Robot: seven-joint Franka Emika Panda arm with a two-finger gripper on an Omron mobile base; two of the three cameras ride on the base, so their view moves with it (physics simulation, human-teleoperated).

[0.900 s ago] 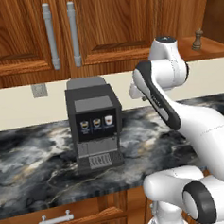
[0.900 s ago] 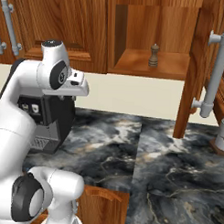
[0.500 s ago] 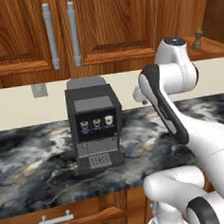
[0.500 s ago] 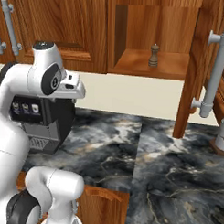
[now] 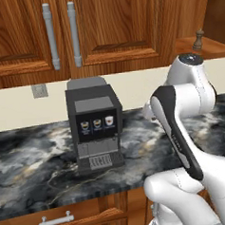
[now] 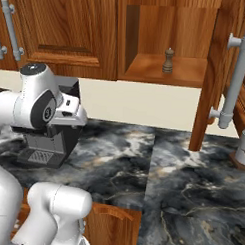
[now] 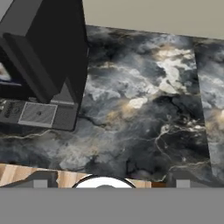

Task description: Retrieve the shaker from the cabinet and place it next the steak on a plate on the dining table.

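Shaker waits on the shelf, hand empty over the counter

Shaker [image 6: 168, 60] stands upright on the floor of the open cabinet [image 6: 166, 71] bay, well apart from the arm. The gripper [image 7: 111, 183] looks down at the marbled counter [image 7: 144, 113] beside the coffee machine [image 5: 95, 128]; its fingertips stand wide at the bottom corners of the hand view, nothing between them. Reaching up looks risky: the cabinet's open door [image 6: 219, 73] hangs beside the bay, and a careless swing could clip it or topple the narrow shaker.
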